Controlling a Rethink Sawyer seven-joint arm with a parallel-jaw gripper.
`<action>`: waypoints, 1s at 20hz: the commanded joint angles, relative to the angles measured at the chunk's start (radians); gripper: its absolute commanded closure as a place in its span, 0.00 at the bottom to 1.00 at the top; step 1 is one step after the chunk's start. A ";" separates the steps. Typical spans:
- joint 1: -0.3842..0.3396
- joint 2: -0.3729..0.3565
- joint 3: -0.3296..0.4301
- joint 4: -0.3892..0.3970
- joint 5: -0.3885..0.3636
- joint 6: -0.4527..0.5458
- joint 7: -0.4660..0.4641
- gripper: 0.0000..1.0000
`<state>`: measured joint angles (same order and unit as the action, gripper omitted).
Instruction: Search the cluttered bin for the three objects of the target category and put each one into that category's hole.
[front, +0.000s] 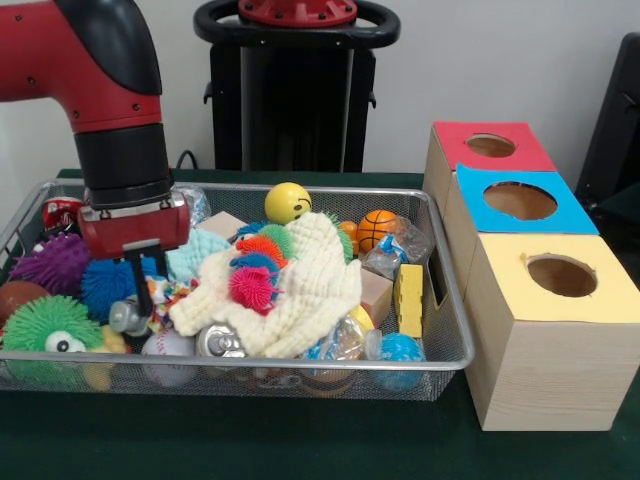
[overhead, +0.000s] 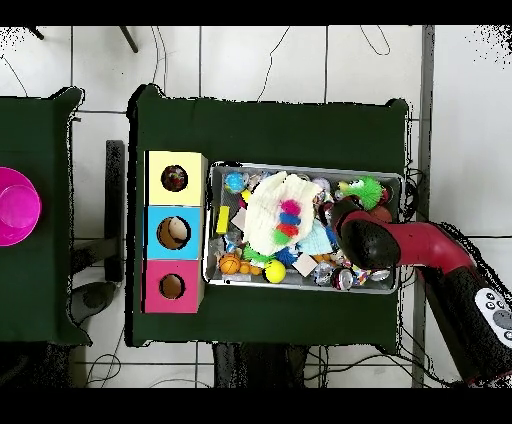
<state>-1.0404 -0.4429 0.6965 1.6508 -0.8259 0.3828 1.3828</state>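
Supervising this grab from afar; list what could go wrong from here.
1. The gripper is down among packed toys in the bin; it may snag the blue spiky ball instead of spotted cloth.
2. The cream waffle cloth covers much clutter, perhaps hiding targets.
3. The yellow-topped box's hole lies across the bin; a loose cloth could drop en route.

You get even, bright indoor light from above in both views, with no hard shadows. Below the red and black gripper (front: 143, 285) the silver wire-mesh bin (front: 445, 330) shows small glints, and the silver can top (front: 221, 342) just beside the gripper carries a bright spot. The round hole in the yellow-topped wooden box (front: 562, 275), well away from the gripper, is shaded inside. The front view looks slightly soft overall.
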 joint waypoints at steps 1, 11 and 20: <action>0.027 0.044 0.067 0.075 0.011 -0.005 -0.042 1.00; 0.056 -0.081 0.047 0.112 0.071 0.103 -0.013 1.00; 0.127 -0.267 0.004 0.153 0.169 0.230 -0.007 1.00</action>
<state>-0.9630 -0.5850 0.7038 1.7283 -0.7260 0.4261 1.3828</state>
